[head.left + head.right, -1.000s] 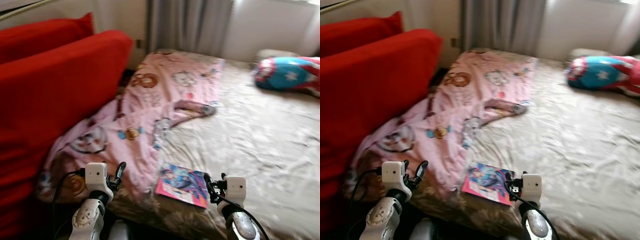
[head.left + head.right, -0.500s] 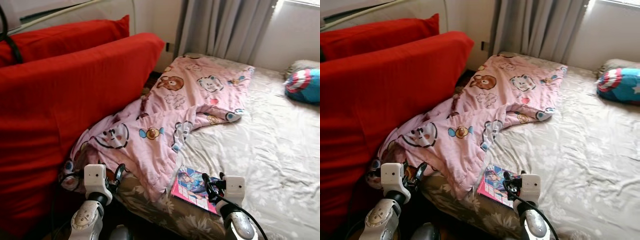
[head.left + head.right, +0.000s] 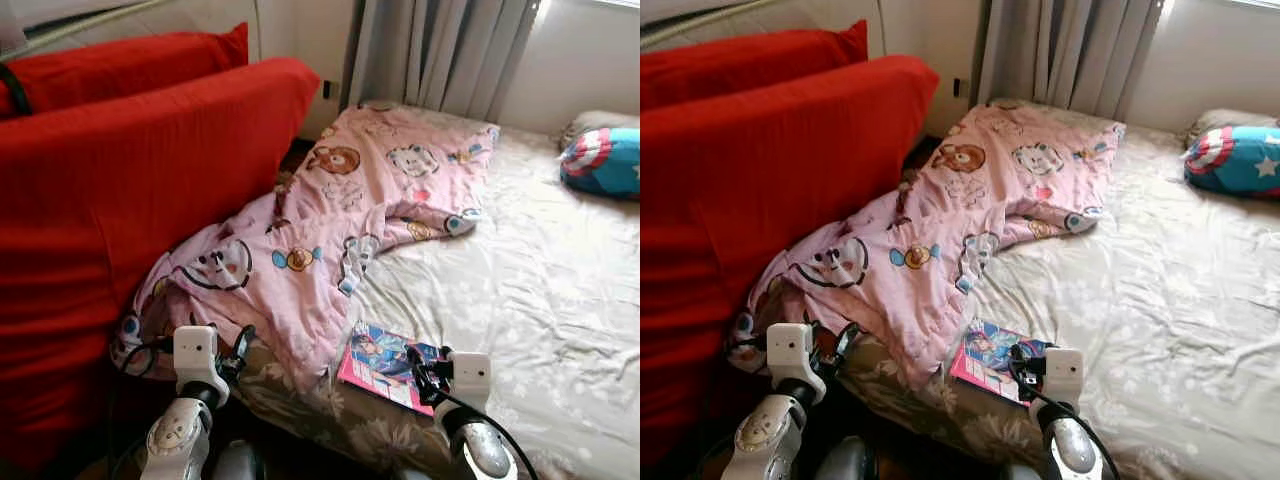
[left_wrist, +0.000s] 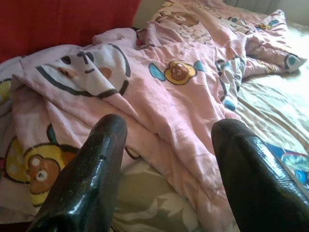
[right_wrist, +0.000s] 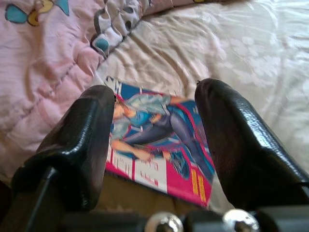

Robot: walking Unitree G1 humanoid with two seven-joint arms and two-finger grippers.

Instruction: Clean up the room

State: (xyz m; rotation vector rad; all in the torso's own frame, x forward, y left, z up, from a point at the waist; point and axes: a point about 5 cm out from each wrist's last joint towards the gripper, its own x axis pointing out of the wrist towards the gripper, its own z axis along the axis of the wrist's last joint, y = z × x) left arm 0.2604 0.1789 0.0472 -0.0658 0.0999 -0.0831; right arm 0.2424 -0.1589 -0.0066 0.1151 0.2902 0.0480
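Presently the magazine is seen at the bed's near edge, beside the pink blanket. The right end effector is held spread above it, the left end effector spread over the blanket. If gripped by one thin corner, the magazine could be bent or dragged off the edge.

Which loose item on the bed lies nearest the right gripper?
The magazine, flat at the bed's near edge just ahead of the right gripper; the pink blanket and star cushion lie farther.

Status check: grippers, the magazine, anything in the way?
Left gripper open, empty, facing pink blanket. Right gripper open above magazine at bed edge. Blanket hem touches the magazine's corner.
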